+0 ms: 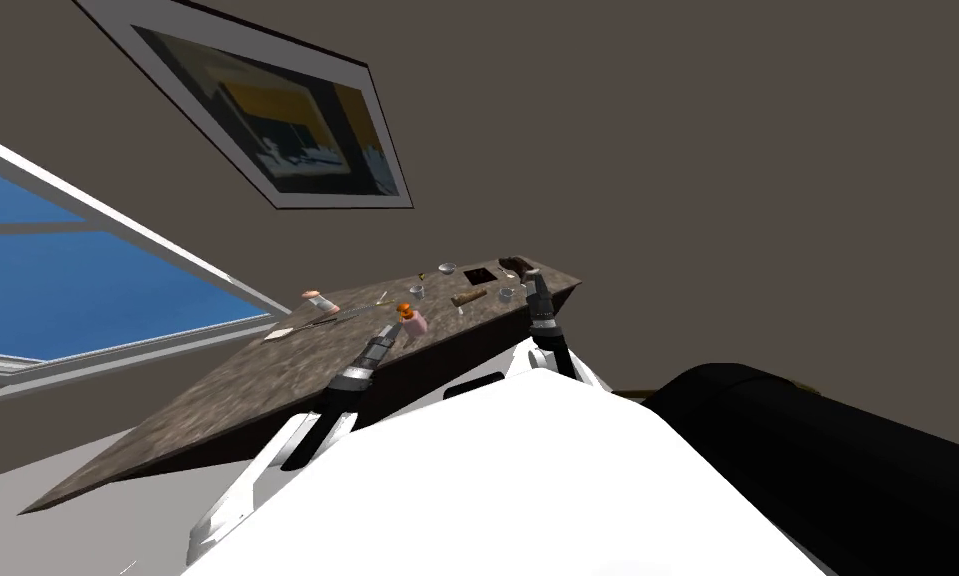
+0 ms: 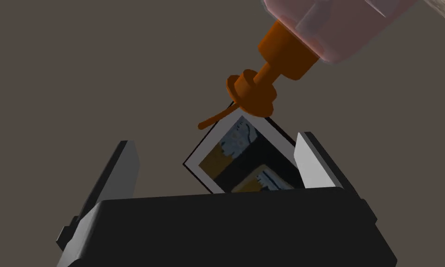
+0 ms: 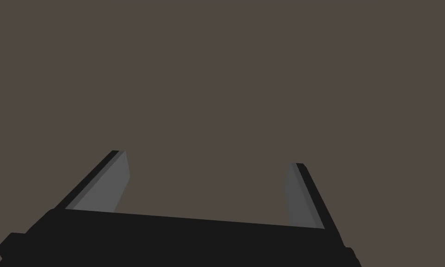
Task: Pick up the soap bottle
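The soap bottle (image 1: 413, 320) is pale pink with an orange pump and stands on the dark speckled counter (image 1: 267, 380) near its front edge. My left gripper (image 1: 394, 332) is right beside it, on the front side. In the left wrist view the bottle (image 2: 337, 28) and its orange pump lie just past the fingertips and off toward one finger, outside the gap. That left gripper (image 2: 215, 141) is open and holds nothing. My right gripper (image 1: 539, 292) hangs over the counter's right end; it (image 3: 207, 158) is open and empty.
On the counter lie another pink item (image 1: 319, 300), a long flat utensil (image 1: 312, 321), small cups (image 1: 416, 291), a brown cylinder (image 1: 469, 298) and a dark square recess (image 1: 477, 273). A large black shape (image 1: 817, 460) sits at my right.
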